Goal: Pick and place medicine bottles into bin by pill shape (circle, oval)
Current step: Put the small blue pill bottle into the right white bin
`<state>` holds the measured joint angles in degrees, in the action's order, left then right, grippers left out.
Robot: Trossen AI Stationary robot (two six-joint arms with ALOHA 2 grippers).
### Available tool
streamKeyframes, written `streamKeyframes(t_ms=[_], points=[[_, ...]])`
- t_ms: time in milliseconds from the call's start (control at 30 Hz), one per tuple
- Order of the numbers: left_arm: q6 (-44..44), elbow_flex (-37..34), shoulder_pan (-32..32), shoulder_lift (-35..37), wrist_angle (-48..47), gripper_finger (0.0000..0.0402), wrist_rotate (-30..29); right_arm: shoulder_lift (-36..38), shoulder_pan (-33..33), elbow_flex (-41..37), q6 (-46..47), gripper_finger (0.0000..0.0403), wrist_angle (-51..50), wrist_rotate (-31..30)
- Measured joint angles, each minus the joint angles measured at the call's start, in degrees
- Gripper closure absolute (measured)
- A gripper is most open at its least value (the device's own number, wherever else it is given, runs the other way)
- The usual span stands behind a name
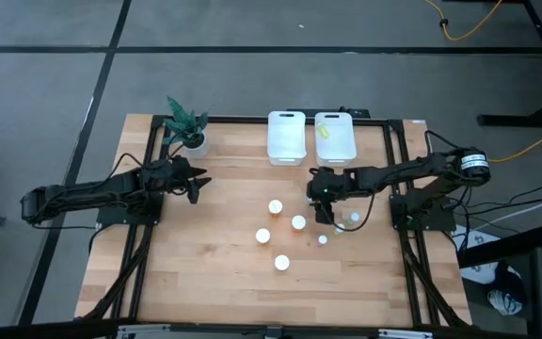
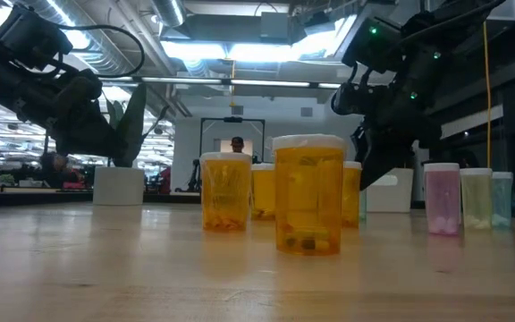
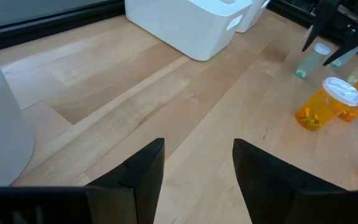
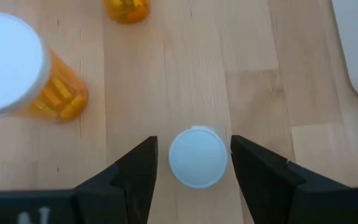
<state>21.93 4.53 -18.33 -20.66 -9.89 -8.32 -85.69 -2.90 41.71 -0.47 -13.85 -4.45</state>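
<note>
Four orange bottles with white caps (image 1: pixel 276 206) (image 1: pixel 298 222) (image 1: pixel 263 235) (image 1: pixel 281 263) stand upright mid-table, with small pastel ones (image 1: pixel 339 229) to their right. My right gripper (image 4: pixel 194 146) is open and points down. Its fingers stand on either side of a small pale bottle's white cap (image 4: pixel 197 157) with a gap on each side. That bottle stands on its base on the table. In the high view my right gripper (image 1: pixel 326 215) hides it. My left gripper (image 3: pixel 197 146) is open and empty, above the table near the plant pot (image 1: pixel 194 143).
Two white bins (image 1: pixel 287 137) (image 1: pixel 335 137) stand side by side at the far edge; the right one holds something yellow-green. A potted plant (image 1: pixel 186 122) stands at the far left. Two orange bottles (image 4: pixel 17 68) (image 4: pixel 126 9) stand close to my right gripper.
</note>
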Motion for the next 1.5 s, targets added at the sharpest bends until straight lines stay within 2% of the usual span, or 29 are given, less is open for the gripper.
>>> streamKeyframes(t_ms=[200, 467, 700, 800, 933, 1000, 1167, 1333, 1500], points=[[0.0, 0.0, 0.0, 0.0, 0.0, 0.0220, 0.0, 0.0, 0.0, 0.0, 0.0, 0.0211, 0.0, -0.1], [0.0, 0.0, 0.0, 0.0, 0.0, 0.0220, 0.0, 0.0, 0.0, 0.0, 0.3, 0.0292, 0.0, -1.0], [0.0, 0.0, 0.0, 0.0, 0.0, 0.0220, 0.0, 0.3, -0.1, 3.5, 2.9, 0.0292, -4.1, -1.3], [0.1, 0.0, 0.0, 0.0, 0.0, 0.0220, 0.0, 0.4, -0.1, 7.6, 3.0, 0.0291, -10.3, -5.9], [0.1, 0.0, 0.0, 0.0, 0.0, 0.0220, 0.0, 0.7, -0.2, 13.8, 3.0, 0.0289, -19.5, -17.7], [0.1, 0.0, 0.0, 0.0, 0.0, 0.0220, 0.0, 1.3, -0.8, 16.2, 2.9, 0.0291, -24.1, -21.4], [0.0, 0.0, 0.0, 0.0, -0.2, 0.0220, 0.0, 5.8, -4.4, 18.5, 2.9, 0.0289, -30.3, -26.4], [0.0, 0.0, 0.0, 0.0, -0.2, 0.0220, -0.2, 11.1, -11.0, 17.3, 3.1, 0.0290, -28.7, -25.5], [0.0, 0.0, 0.0, 0.0, -0.2, 0.0220, -1.5, 11.8, -19.3, 14.3, 3.0, 0.0289, -23.1, -24.3]])
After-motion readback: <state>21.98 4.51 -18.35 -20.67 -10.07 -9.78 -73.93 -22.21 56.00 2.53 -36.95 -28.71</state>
